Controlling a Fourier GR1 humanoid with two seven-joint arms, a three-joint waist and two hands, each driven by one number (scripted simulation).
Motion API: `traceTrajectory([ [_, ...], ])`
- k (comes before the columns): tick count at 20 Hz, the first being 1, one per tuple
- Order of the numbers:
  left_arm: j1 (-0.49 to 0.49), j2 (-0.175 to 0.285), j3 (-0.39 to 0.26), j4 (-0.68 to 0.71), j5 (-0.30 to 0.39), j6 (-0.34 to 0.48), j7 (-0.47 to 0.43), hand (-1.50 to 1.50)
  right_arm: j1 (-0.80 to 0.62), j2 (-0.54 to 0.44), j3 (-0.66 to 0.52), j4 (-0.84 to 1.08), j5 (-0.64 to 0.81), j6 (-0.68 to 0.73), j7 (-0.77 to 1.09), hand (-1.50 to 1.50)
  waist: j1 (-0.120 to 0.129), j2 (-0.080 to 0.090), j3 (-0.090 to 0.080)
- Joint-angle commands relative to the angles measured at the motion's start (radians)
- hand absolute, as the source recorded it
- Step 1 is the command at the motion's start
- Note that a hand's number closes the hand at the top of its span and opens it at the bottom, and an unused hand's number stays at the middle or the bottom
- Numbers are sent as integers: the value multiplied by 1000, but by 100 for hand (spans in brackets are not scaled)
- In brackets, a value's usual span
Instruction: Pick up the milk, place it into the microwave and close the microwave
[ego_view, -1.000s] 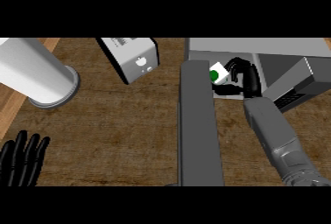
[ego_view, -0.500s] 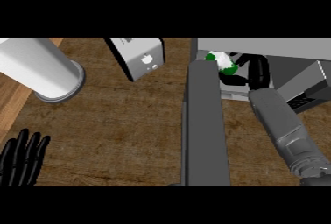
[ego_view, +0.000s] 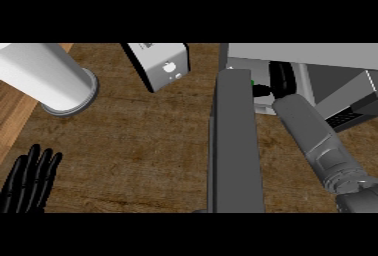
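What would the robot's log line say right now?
right hand: holding milk inside microwave | door: open | left hand: open, resting lower left

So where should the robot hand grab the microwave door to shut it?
Best at the door's free end, the end nearest the robot, coming from its left face. It stands open, hinged at the microwave, so pushing far from the hinge probably swings it easiest. The open left robot hand is on that side; the right robot hand, inside with the milk, must leave first.
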Motion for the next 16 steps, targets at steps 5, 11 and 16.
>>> traceTrajectory([
  [5,-22,-21,-42,10,-71,26,-2,-150,-1,9,-29,0,-22,17,-34,-150,-18,-2,1],
  [11,18,-8,-36,-3,-62,9,-3,-150,-17,-20,-64,-4,-48,-15,-14,-150,-20,-8,0],
  [16,13,-29,-78,-19,-90,23,11,-150,-15,-16,-80,-7,-56,-70,-26,-150,-15,-4,1],
])
